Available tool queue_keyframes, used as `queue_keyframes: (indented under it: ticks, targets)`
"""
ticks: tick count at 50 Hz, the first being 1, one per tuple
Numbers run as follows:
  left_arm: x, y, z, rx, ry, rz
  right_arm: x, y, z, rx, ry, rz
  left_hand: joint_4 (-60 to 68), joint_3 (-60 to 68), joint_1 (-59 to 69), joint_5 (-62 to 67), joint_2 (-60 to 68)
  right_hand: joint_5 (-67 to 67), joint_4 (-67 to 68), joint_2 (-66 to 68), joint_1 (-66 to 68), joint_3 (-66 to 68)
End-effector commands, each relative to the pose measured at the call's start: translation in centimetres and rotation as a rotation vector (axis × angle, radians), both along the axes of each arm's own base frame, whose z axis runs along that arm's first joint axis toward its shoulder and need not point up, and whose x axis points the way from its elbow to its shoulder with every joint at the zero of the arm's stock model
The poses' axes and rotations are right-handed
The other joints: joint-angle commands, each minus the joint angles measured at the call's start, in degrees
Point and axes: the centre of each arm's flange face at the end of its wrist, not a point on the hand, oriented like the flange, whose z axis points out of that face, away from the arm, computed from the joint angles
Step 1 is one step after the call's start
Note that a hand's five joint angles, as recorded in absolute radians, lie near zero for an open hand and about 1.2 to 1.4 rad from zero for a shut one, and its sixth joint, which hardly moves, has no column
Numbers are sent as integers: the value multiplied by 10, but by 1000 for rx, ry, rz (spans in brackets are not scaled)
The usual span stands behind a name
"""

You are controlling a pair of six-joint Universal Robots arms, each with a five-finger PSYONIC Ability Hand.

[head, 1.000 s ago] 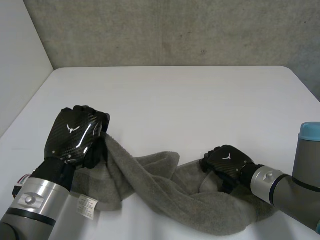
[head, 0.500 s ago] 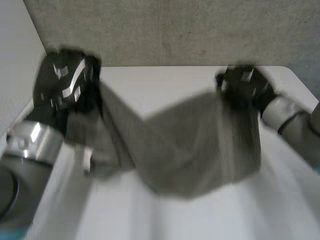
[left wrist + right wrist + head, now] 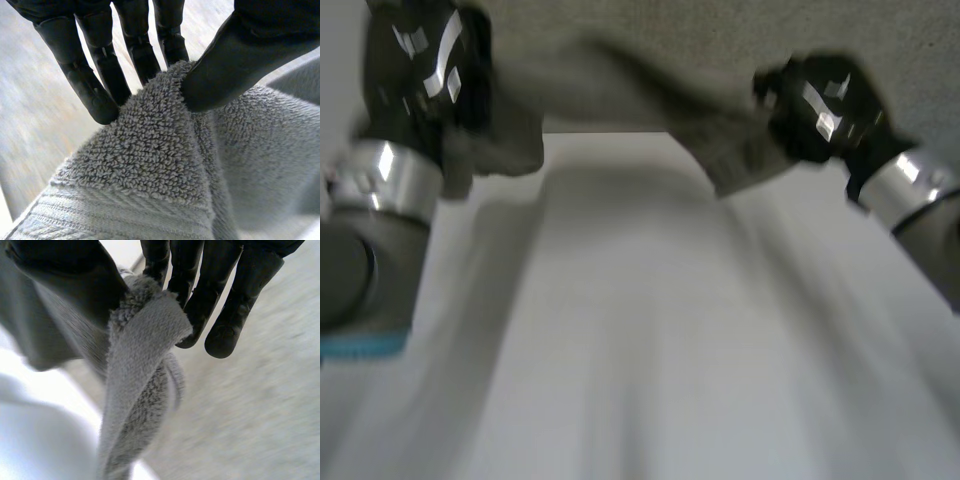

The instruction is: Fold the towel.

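- Left hand pinches one end of the towel between thumb and fingers.
- Right hand clamps the other end likewise.
- Towel hangs stretched between them, above the table.

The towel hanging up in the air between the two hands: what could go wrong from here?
1. The left hand pinches only a small fold of the towel between thumb and fingers, so the cloth might slip out and drop.
2. At the right hand the cloth looks bunched and twisted, so it may not spread flat when laid on the table, and the fold could come out crooked.
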Motion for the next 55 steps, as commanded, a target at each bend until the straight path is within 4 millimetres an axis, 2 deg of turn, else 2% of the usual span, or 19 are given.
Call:
queue_keyframes:
  ticks: [1,2,3,5,6,8,9,11,17,19,20,22,23,27,31,33,38,44,55]
  targets:
    - [3,33,-104,188,-126,-89,-13,41,-74,183,156,68,-164,-169,-170,-275,-167,30,33,47,158,45]
    - [3,37,-126,219,-164,-106,-16,50,-88,194,203,60,-169,-174,-175,-280,-172,30,33,47,158,45]
    - [3,37,-126,220,-165,-106,-16,50,-88,194,204,60,-169,-174,-175,-280,-172,30,33,47,158,45]
    - [2,45,-156,251,-260,-123,-21,63,-107,198,291,48,-174,-179,-180,-285,-177,30,33,47,158,45]
    - [2,45,-156,251,-260,-123,-21,63,-107,198,292,48,-174,-179,-180,-285,-177,30,33,47,158,45]
    - [6,47,-176,280,-362,-105,-25,71,-118,200,376,34,-209,-214,-215,-320,-212,30,33,47,158,45]
    - [6,47,-176,280,-362,-105,-25,71,-118,200,376,34,-209,-214,-215,-320,-212,30,33,47,158,45]
    - [8,52,-186,293,-447,-90,-29,72,-121,207,436,11,-295,-300,-300,-406,-298,30,33,47,158,45]
    - [8,60,-188,310,-501,-95,-36,68,-121,245,458,-45,-436,-441,-442,-547,-439,30,33,47,158,45]
    - [8,62,-175,292,-493,-91,-37,67,-121,248,462,-71,-560,-565,-566,-671,-563,30,33,47,158,45]
    - [8,62,-175,292,-493,-91,-37,67,-121,248,462,-71,-561,-566,-567,-672,-564,30,33,47,158,45]
    - [9,63,-154,251,-464,-86,-38,66,-121,249,463,-77,-695,-700,-701,-806,-698,30,33,47,158,45]
    - [9,63,-153,251,-463,-86,-38,66,-121,251,462,-80,-695,-700,-701,-806,-698,30,33,47,158,45]
    - [12,57,-131,237,-376,-75,-42,63,-122,256,460,-94,-699,-704,-704,-810,-702,30,33,47,158,45]
    - [19,48,-128,276,-311,-61,-44,61,-125,264,460,-102,-695,-700,-701,-806,-698,30,33,47,158,45]
    - [35,36,-134,362,-267,-21,-45,59,-132,275,462,-104,-690,-695,-696,-801,-693,30,33,47,158,45]
    - [50,31,-144,484,-266,17,-46,56,-138,290,464,-114,-685,-690,-691,-796,-688,30,33,47,158,45]
    - [55,22,-149,558,-267,37,-53,49,-137,312,446,-167,-652,-657,-658,-763,-655,30,33,47,158,45]
    - [63,22,-161,723,-299,48,-66,34,-134,368,371,-232,-593,-598,-599,-704,-596,30,33,47,158,45]
